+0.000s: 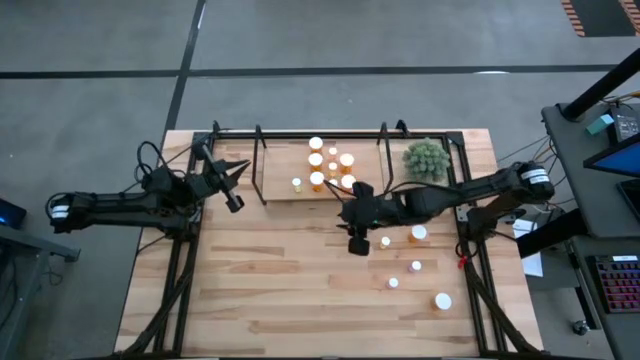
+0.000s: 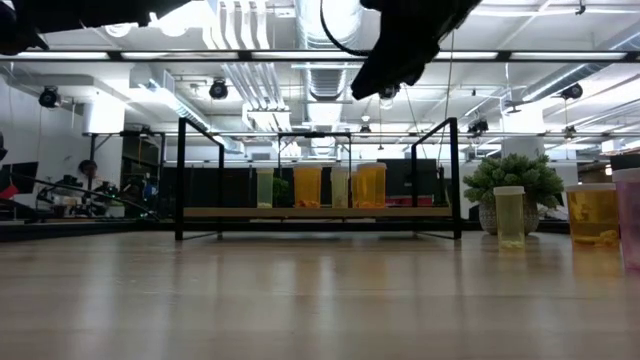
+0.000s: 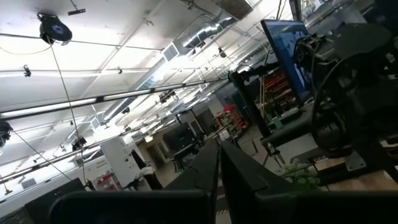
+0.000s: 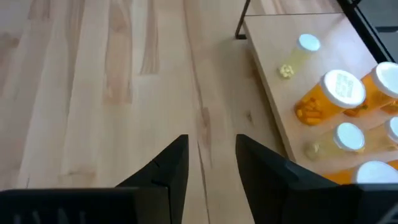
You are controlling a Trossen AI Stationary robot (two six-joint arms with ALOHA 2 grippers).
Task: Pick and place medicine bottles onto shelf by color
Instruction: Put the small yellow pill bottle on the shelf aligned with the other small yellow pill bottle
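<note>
The shelf (image 1: 280, 185) stands at the table's far middle, a light board between black uprights. On it stand several medicine bottles (image 1: 317, 160), orange ones (image 4: 329, 96) and pale yellow ones (image 4: 297, 57), all white-capped. More bottles (image 1: 418, 233) stand loose on the table's right half. My right gripper (image 4: 211, 163) hovers open above bare table just in front of the shelf's near edge, nothing between its fingers. My left gripper (image 3: 218, 171) is shut and empty, raised at the table's left, beside the shelf's left end (image 1: 232, 188).
A green spiky plant (image 1: 427, 158) stands right of the shelf at the far right. The loose bottles (image 2: 509, 216) spread from the table's middle toward its near right corner (image 1: 442, 300). Bare wood lies left of and in front of my right gripper (image 1: 348, 211).
</note>
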